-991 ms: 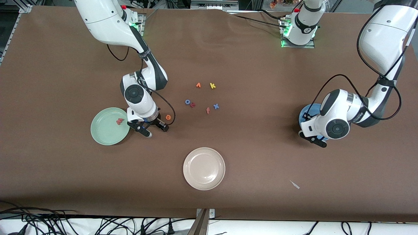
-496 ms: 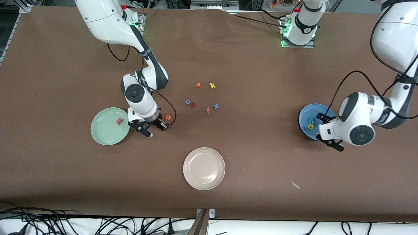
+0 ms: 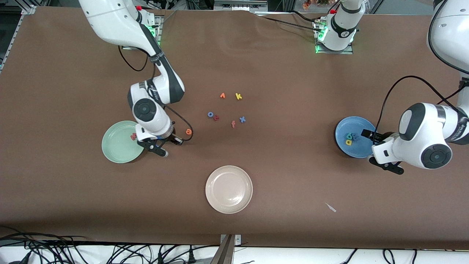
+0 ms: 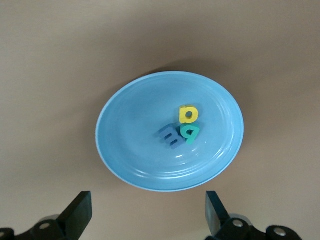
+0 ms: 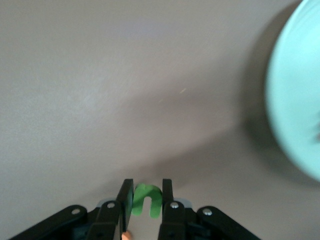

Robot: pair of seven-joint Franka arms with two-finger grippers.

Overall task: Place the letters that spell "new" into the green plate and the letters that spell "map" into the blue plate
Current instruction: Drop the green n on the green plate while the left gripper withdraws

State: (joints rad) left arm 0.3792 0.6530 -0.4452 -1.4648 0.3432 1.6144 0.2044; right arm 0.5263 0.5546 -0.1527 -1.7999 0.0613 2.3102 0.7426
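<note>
A: Plates number three: the green plate (image 3: 119,145) toward the right arm's end of the table, the blue plate (image 3: 353,136) toward the left arm's end, and a cream plate (image 3: 229,189) between them, nearest the front camera.

B: And the letters?

A: Three lie in the blue plate, clustered together: the yellow "a" (image 4: 188,114), the teal "p" (image 4: 190,133) touching it, and the blue "m" (image 4: 169,136) just beside the "p". The "m" is turned so it reads like an "E".

B: The green plate?

A: One letter shows in it, the pinkish-red "w" (image 3: 133,136), partly covered by the right arm. The orange "e" (image 3: 188,131) lies on the table just beside the right gripper (image 3: 161,146).

B: What does that gripper hold?

A: Its fingers are clamped on the green "n" (image 5: 146,200), whose two legs point down toward the wrist camera, over bare table beside the green plate's rim.

B: The left gripper (image 4: 147,215)?

A: Its fingers stand wide apart with nothing between them, over the table at the blue plate's edge.

B: Loose letters?

A: Six sit mid-table: an orange one (image 3: 222,95), a yellow "k" (image 3: 238,96), a blue "o" (image 3: 210,114), a red piece (image 3: 216,117) touching it, a pink "f" (image 3: 233,124) and a blue "x" (image 3: 242,119).
</note>
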